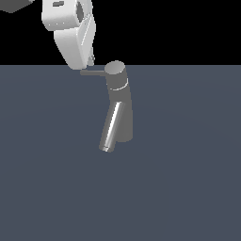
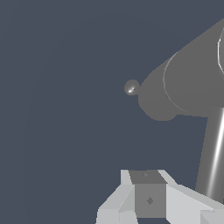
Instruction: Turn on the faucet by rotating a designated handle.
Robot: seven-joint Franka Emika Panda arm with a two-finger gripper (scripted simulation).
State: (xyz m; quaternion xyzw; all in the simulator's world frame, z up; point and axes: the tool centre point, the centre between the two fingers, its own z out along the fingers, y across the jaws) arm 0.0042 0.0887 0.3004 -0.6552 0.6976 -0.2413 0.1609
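Exterior view first: nearest me the spout's open end [image 1: 105,148] points down toward the grey floor [image 1: 188,188], and the shiny tube slants up from there into the faucet [image 1: 120,101], which stands upright about mid-scene with a flat round cap [image 1: 115,68] on top. From the cap the handle [image 1: 92,73], a thin dark rod, sticks out level toward this view's left. Right at its outer end sits the white gripper [image 1: 89,62], coming down from the top left; its tip looks to be touching or just above the rod, and from here I cannot tell whether the fingers are apart or closed, nor whether they hold anything. Behind it all is plain black

In the wrist view the gripper's pale fingers [image 2: 175,201] frame a grey block, the cap [image 2: 192,83] bulks large beyond, and a small shiny knob [image 2: 131,87] shows beside the faucet body
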